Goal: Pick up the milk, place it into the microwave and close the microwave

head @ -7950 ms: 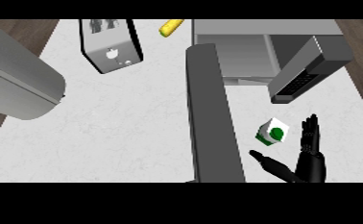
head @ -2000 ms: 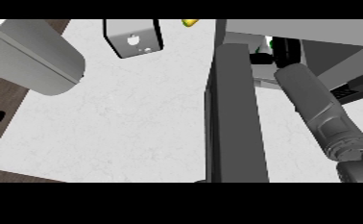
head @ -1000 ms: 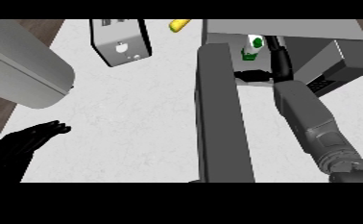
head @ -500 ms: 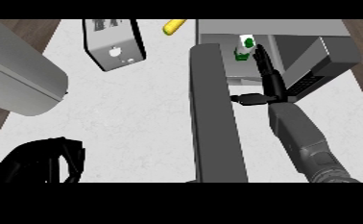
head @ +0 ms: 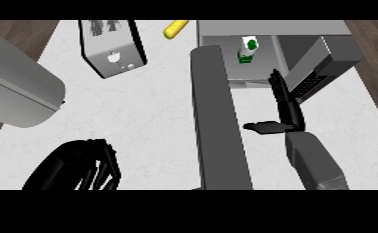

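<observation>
The white milk carton (head: 248, 50) with a green mark stands upright inside the open microwave (head: 295, 29), near the back left of its cavity. The microwave's door (head: 216, 122) swings out toward me as a long dark grey slab. My right hand (head: 283, 108) is open in front of the cavity, fingers straight and pointing at the carton, thumb out to the left, clear of the milk. My left hand (head: 74, 167) looms large and dark at the lower left, and its fingers are bent and curled down.
A grey toaster (head: 112, 47) stands at the back left of the white counter (head: 133, 107). A yellow item (head: 176, 28) lies at the back edge beside the microwave. A big grey rounded body (head: 26, 92) fills the left side.
My right hand has drawn back out of the microwave, leaving the milk standing inside. My left hand has risen into view at the lower left and grown larger.
</observation>
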{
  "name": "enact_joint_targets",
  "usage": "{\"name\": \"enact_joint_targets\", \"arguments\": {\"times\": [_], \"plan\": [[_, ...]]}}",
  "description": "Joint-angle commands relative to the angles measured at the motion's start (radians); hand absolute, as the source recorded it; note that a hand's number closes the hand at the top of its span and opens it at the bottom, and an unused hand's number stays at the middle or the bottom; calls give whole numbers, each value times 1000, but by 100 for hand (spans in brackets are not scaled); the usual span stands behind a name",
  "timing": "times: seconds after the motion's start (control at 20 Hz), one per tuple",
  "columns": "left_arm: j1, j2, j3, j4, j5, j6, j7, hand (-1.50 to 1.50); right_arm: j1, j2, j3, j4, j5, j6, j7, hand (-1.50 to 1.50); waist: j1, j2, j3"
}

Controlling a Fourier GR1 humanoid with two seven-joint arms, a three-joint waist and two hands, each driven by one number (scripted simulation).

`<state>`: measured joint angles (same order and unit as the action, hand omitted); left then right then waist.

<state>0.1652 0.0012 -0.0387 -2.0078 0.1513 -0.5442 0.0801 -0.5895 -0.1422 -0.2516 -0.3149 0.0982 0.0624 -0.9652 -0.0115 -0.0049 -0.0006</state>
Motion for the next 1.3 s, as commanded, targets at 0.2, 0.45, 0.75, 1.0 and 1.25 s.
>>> {"name": "enact_joint_targets", "arguments": {"times": [0.2, 0.45, 0.75, 1.0, 1.25], "plan": [[-150, -1, -178, 128, -121, 142, -35, 150, 247, -18, 40, -252, -37, 69, 46, -150, -21, -3, -2], [-237, -1, -263, 260, -215, 166, -97, 150, 433, -43, 67, -457, -69, 146, 49, -150, -20, -1, -2], [-388, -1, -382, 542, -297, 271, -147, 150, 608, -82, 90, -671, -96, 201, 62, -150, -37, 2, -2], [-466, -1, -499, 817, -286, 446, -318, 150, 694, -155, 85, -823, -108, 221, 72, -150, -30, 7, -2], [-516, -1, -650, 977, -231, 717, -479, 150, 730, -135, 129, -994, -169, 284, 145, -150, -56, 10, -4]]}}
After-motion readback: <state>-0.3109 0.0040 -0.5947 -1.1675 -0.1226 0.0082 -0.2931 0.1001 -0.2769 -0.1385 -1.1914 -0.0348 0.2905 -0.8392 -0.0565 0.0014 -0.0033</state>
